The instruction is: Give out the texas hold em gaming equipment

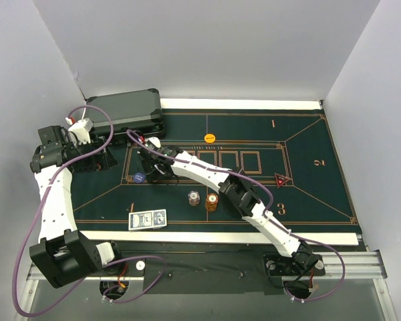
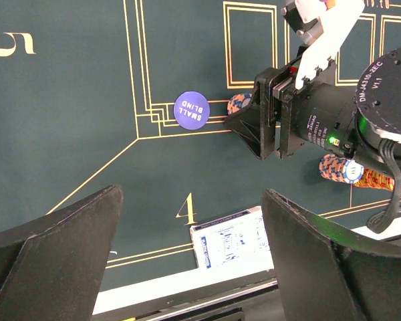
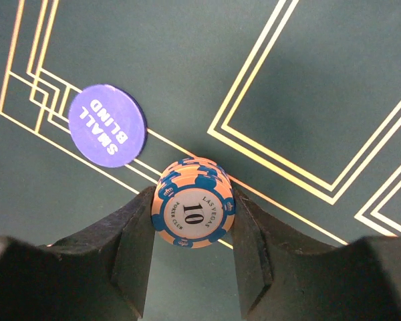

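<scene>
The left claw [image 2: 190, 200] hangs over the 9 o'clock side of the mat [image 1: 307, 134]. Its jaws are spread wide and nothing is between them. At the mat's 10 o'clock corner lies a dark case [image 1: 123, 107], flat and overlapping the felt's edge.

A blue disc [image 3: 107, 125] marked SMALL BLIND lies flat on the gold lines, toward 9 o'clock from the mat's middle. At the mat's 7 o'clock edge the cards [image 1: 148, 219] lie white, blue-printed sides up, side by side and touching, beside the printed 4.

The right claw [image 3: 194, 214] reaches across the mat to the disc's 3 o'clock in the top view. It is partly closed, and both fingers [image 3: 137, 231] press the sides of a stack [image 3: 194, 208] of orange-and-blue chips whose top chip reads 10. The stack sits just beside the disc, apart from it. Whether it rests on the felt cannot be told.

Near the mat's 6 o'clock, two more stacks [image 1: 194, 198] stand upright close together, under the right arm's span. An orange disc [image 1: 210, 138] lies alone at 12 o'clock. A red triangle [image 1: 283, 179] sits at 3 o'clock, by the printed 3.
</scene>
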Robot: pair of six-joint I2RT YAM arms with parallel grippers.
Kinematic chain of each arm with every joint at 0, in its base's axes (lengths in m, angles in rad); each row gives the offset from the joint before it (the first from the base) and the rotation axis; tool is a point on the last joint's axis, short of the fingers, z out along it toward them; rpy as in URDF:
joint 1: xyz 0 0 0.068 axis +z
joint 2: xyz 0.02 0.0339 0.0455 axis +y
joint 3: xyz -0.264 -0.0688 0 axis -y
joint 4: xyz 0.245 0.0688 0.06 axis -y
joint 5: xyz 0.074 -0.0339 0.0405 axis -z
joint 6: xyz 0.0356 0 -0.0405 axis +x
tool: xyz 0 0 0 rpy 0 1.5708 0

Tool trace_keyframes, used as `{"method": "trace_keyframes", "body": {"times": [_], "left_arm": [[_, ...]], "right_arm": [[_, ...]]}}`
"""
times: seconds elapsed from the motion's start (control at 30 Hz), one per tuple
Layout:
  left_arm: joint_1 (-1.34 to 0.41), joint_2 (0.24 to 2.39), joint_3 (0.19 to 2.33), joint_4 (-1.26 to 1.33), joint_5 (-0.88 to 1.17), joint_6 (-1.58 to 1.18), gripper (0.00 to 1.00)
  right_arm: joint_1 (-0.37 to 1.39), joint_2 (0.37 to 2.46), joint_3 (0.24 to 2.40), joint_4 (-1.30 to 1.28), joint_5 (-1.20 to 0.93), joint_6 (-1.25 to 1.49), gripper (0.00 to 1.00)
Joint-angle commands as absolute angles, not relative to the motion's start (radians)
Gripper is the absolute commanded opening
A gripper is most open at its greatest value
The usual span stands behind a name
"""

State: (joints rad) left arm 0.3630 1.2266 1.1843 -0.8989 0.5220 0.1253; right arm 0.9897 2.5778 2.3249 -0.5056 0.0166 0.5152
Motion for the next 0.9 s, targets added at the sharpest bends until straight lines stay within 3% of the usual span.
{"method": "trace_keyframes", "body": {"times": [0.0,0.3,0.53,0.6,0.67,0.87], "left_arm": [[0.37,1.218,1.215,-0.861,0.557,0.141,0.96],[0.37,1.201,1.206,-0.871,0.546,0.147,0.96],[0.377,1.206,1.235,-0.894,0.546,0.14,0.96],[0.379,1.212,1.246,-0.902,0.545,0.144,0.96],[0.379,1.21,1.252,-0.91,0.538,0.144,0.96],[0.379,1.183,1.253,-0.934,0.515,0.158,0.96]], "right_arm": [[0.98,2.585,2.372,-0.482,0.009,0.529,0.3],[0.98,2.576,2.384,-0.494,0.009,0.534,0.63],[0.963,2.406,2.304,-0.535,0.051,0.488,0.68],[0.954,2.326,2.246,-0.545,0.069,0.47,0.73],[0.95,2.244,2.189,-0.563,0.083,0.454,0.84],[0.969,1.994,1.892,-0.591,0.146,0.446,0.92]]}}
